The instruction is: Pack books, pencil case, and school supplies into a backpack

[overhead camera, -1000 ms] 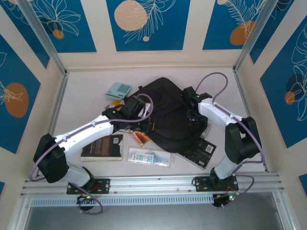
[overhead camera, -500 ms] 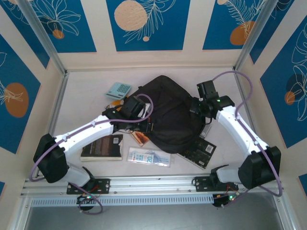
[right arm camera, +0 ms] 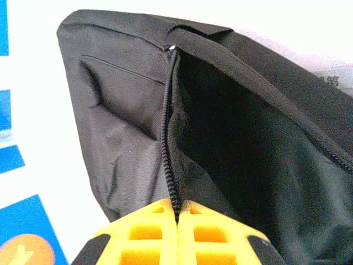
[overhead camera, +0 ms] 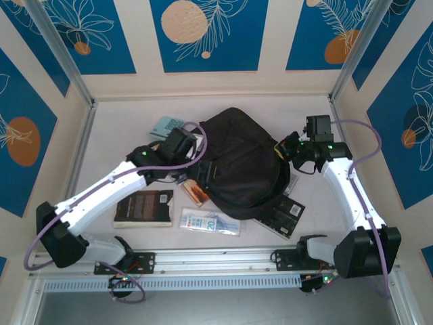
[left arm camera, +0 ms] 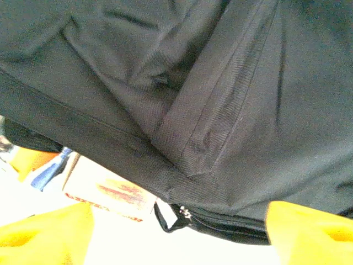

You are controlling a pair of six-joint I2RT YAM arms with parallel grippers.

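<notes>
— Where does the backpack (overhead camera: 237, 166) lie?
— Mid-table, between the two arms, with its zipped mouth gaping on the right side.
— And the right gripper (right arm camera: 176, 214)?
— Its yellow fingers are pressed together on the backpack's zipper edge, pinching the fabric at the rim of the opening.
— The left gripper (left arm camera: 176, 237)?
— Its jaws are spread wide with nothing between them, just at the backpack's left edge, over a closed zip.
— And the other things?
— They lie outside the backpack. The pencil case (overhead camera: 210, 221) is just on its near side, and a brown-black book (overhead camera: 143, 208) is near-left. An orange book (overhead camera: 196, 193) is tucked partly under the near-left edge. A black-gold book (overhead camera: 284, 215) sits at the near-right edge, and the teal square (overhead camera: 167, 126) is far-left.
</notes>
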